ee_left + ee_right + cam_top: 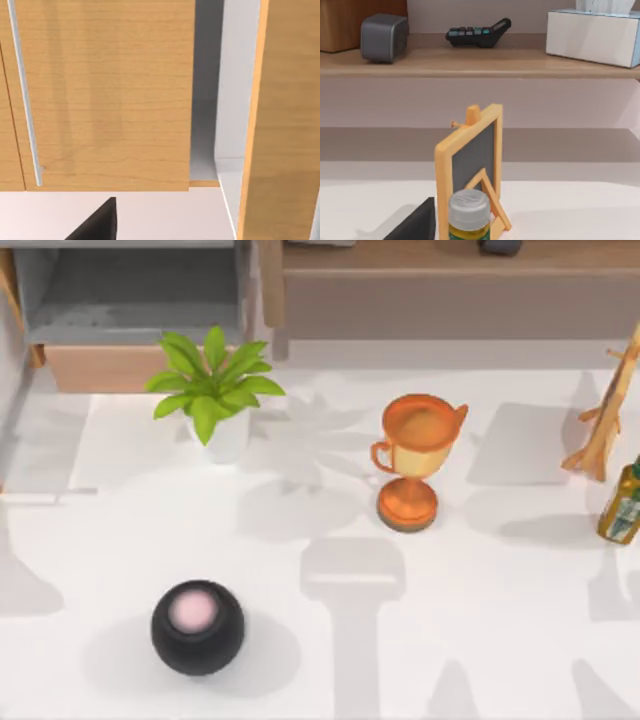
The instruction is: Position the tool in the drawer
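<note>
Facing the cabinet (100, 100) beside the open drawer (100, 368), the left claw (97, 225) looks nearer to it — the right claw (415, 222) faces an easel (470, 165). Neither claw's grip nor the stapler's whereabouts can be told.

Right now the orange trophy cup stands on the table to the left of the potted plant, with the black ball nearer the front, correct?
Not quite. In the top view the orange trophy cup stands to the right of the potted plant, not its left. The black ball is indeed nearer the front, on the table.
</note>
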